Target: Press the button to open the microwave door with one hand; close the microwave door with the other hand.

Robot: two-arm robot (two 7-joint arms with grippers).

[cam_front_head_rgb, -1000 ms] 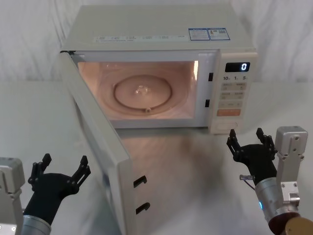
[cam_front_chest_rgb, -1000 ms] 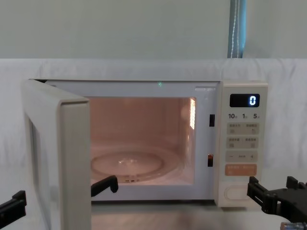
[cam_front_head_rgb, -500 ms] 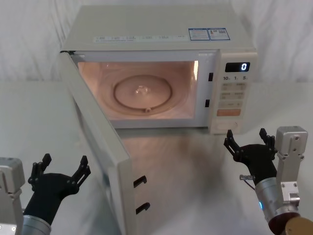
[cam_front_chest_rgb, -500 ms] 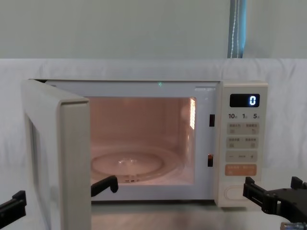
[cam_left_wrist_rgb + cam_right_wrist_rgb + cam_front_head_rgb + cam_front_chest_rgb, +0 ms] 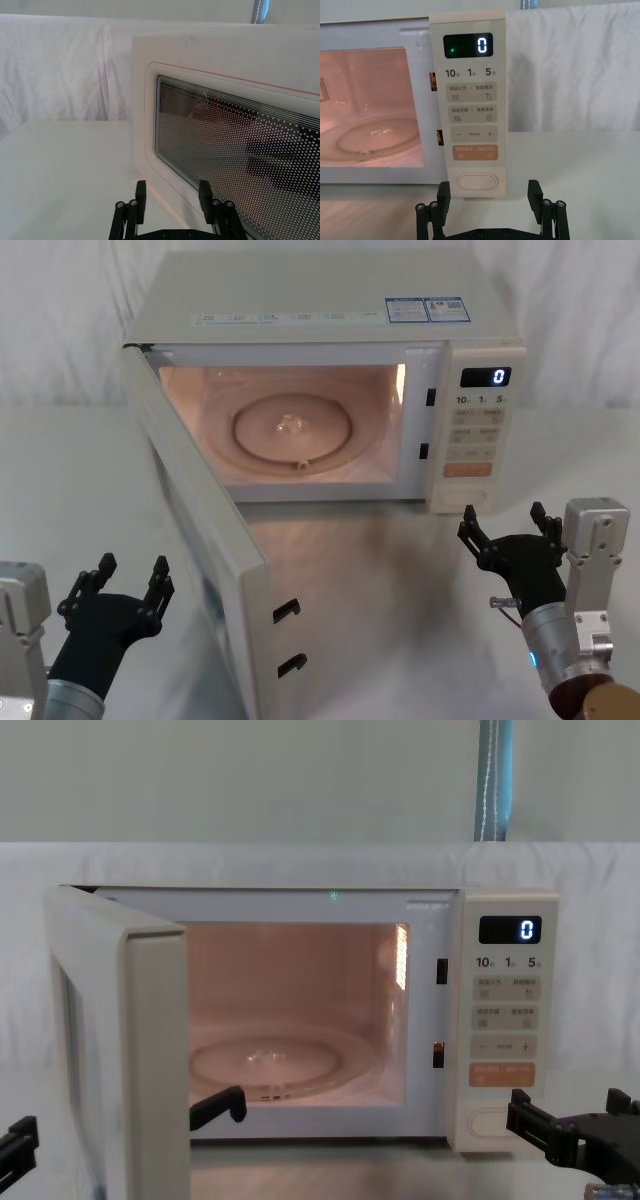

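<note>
Both grippers, left (image 5: pixel 115 585) and right (image 5: pixel 505 532), hang spread and empty (microwave door (image 5: pixel 200 530) swung open), touching nothing.

I see a white table (image 5: pixel 70 490) carrying everything here, its bare top running out to both sides and forward toward me. One thing rests directly on it: the cream microwave (image 5: pixel 330 330), set toward the far side, ahead of both claws and between them. Beyond my right gripper (image 5: pixel 506 525) the table stays bare up to the microwave's front foot; beyond my left gripper (image 5: pixel 112 578) it runs bare to a white draped backdrop (image 5: pixel 55 65) at the far edge.
</note>
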